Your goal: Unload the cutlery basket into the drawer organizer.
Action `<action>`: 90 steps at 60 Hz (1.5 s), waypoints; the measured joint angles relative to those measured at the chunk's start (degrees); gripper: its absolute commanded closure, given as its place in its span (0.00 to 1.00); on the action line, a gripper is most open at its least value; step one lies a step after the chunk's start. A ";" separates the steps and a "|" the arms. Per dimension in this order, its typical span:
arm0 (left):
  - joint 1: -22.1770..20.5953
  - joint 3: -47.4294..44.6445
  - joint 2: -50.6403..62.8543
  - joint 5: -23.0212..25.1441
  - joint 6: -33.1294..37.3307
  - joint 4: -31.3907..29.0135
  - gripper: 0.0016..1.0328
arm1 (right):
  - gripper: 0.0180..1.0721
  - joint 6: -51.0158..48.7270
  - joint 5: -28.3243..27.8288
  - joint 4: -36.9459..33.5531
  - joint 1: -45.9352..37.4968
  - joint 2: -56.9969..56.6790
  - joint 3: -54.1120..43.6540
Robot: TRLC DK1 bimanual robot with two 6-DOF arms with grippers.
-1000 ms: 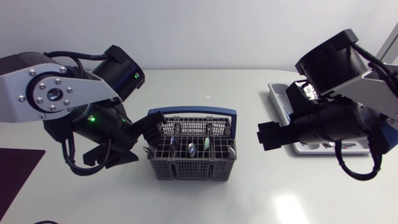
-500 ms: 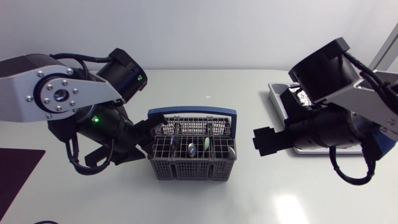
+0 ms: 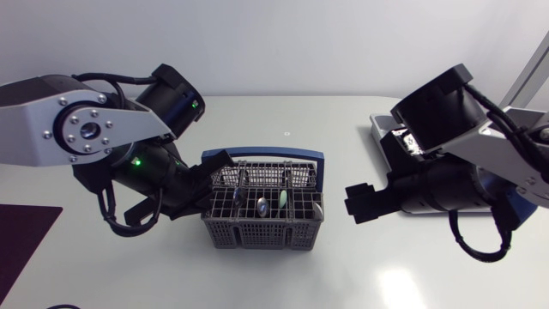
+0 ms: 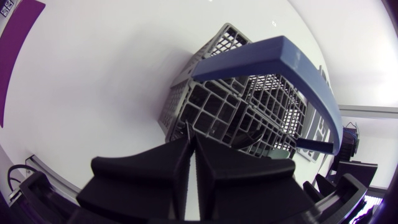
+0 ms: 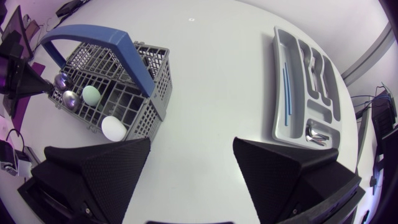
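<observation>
While it sat at the left end of the basket, left gripper (image 4: 191, 140): fingers were pressed together with only a slit between them, tips just over the rim cells; whether anything thin was pinched there could not be told.
Cutlery basket (image 3: 262, 233): grey lattice, upright on the table between the two arms.
Basket handle (image 3: 266, 155): blue, arched across the top from end to end.
Basket contents: a green spoon (image 5: 91, 94), a white spoon (image 5: 113, 127) and two metal spoons (image 5: 69, 98) stood bowl-up in the cells.
Right gripper (image 5: 191, 149): fingers were spread wide with nothing between them; it hung to the right of the basket, apart from it, pointing toward it.
Drawer organizer (image 5: 291, 56): grey tray on the table's right side, well apart from the basket, partly under the right arm in the head view.
Organizer contents: a thin blue stick (image 5: 285, 87) lay in the long compartment; metal cutlery (image 5: 317, 132) lay in an end compartment.
Table (image 3: 360, 275): white surface.
</observation>
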 measured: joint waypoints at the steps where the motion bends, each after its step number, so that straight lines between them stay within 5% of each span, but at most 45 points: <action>1: 0.00 0.00 0.00 0.00 0.00 0.15 0.96 | 0.09 0.02 0.00 0.09 0.07 0.00 -0.02; 51: 0.94 -0.74 -4.57 -0.02 0.02 0.37 0.96 | 0.09 0.00 0.24 0.72 1.42 0.00 -0.76; 90: 5.53 -11.06 -15.85 4.59 2.67 10.91 0.96 | 0.09 0.00 0.70 1.62 3.23 0.00 -2.25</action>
